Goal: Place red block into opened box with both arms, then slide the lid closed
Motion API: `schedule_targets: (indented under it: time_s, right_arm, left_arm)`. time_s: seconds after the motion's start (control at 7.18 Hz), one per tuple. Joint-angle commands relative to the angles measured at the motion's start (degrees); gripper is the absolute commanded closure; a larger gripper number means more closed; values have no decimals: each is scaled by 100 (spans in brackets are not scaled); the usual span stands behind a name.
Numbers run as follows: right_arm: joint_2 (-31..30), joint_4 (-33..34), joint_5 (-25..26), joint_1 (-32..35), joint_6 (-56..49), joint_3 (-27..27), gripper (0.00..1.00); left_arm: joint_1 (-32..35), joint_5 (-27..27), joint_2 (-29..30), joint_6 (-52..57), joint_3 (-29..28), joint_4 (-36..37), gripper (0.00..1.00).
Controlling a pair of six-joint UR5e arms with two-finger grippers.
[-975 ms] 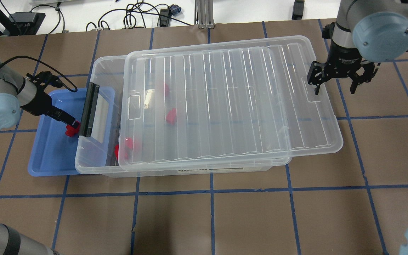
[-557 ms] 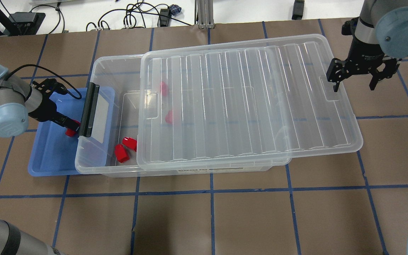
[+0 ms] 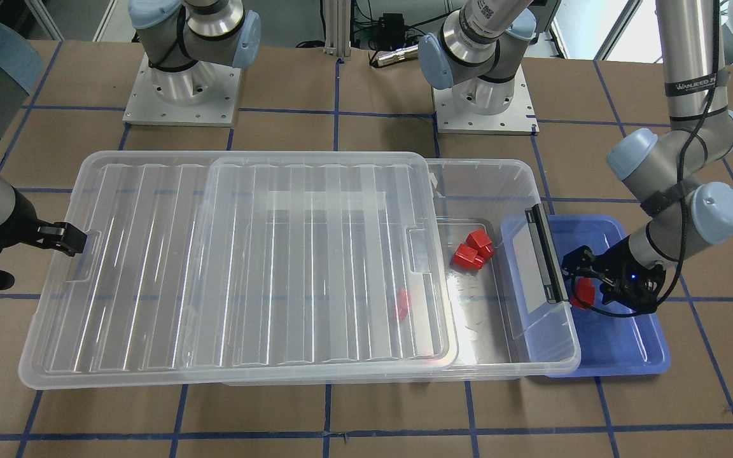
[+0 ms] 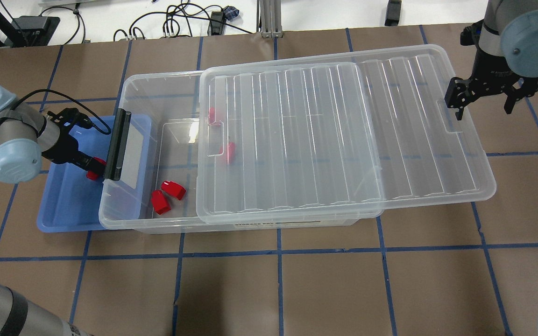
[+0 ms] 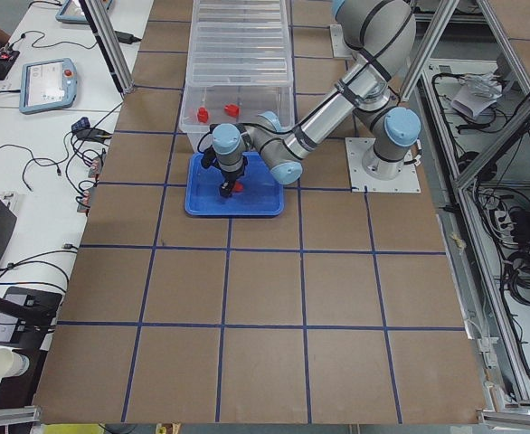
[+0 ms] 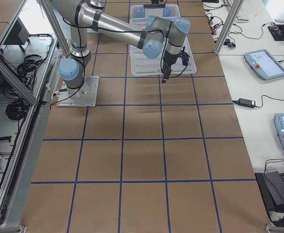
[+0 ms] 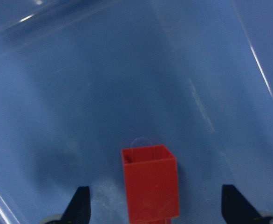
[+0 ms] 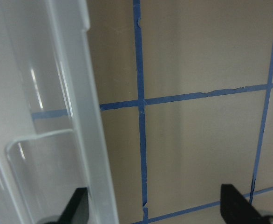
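Red block: lies on the floor of the blue tray, not yet in the box, close to the box's black-bar end.
Left claw: down in the tray, spread wide, one finger on each side of the block with a clear gap on both sides; it grips nothing.
Step in hand: judged to be the grasp on the block.
Doing it well: centre the block between the fingers before closing, so it is squeezed on its flat sides and does not twist. Then lift straight up. The black bar and the box's end overhang the tray just beside the claw and could catch it.
Box: open at its left end; two other red blocks lie in the uncovered part, and more show blurred under the lid.
Lid: rests on the rim, pushed to the robot's right, overhanging the box's far end.
Right claw: spread wide at the lid's end notch, one finger at the notch, holding nothing.
Counter: brown with blue tape lines.
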State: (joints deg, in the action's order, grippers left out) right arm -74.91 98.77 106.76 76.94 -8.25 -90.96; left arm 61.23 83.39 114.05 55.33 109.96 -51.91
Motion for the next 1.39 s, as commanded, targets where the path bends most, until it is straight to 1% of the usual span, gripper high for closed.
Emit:
schedule_targets:
  time_s: [0.0,0.14,0.28,0.42,0.56,0.7,0.84,0.98,1.11,1.25]
  right_arm:
    - [12,28,143,-39,-184,0,0]
    - [12,46,143,-126,-273,-9,0]
    - [12,55,143,-162,-308,0,0]
    - [12,55,143,-162,-309,0,0]
    - [12,63,143,-162,-309,0,0]
    - [-40,29,82,-154,-283,17,0]
    - [-58,-7,64,-171,-300,26,0]
    - [-172,-42,3,-154,-282,130,0]
    - [-295,-199,-424,-153,-195,245,0]
    - [-557,-487,-558,-101,-177,376,0]
  left_arm:
    - [3,2,117,21,-10,5,27]
    - [12,63,91,126,-106,14,87]
    - [21,211,73,127,-133,40,100]
    - [64,222,-5,109,-133,40,100]
    - [108,265,-102,109,-290,-29,100]
    - [169,457,-172,118,-700,-448,100]
    - [222,485,-312,109,-1279,-1209,100]
    - [319,477,-392,14,-2076,-2487,100]
    - [607,494,-488,-362,-2754,-3292,100]
    - [1010,451,-550,-957,-3161,-3822,100]
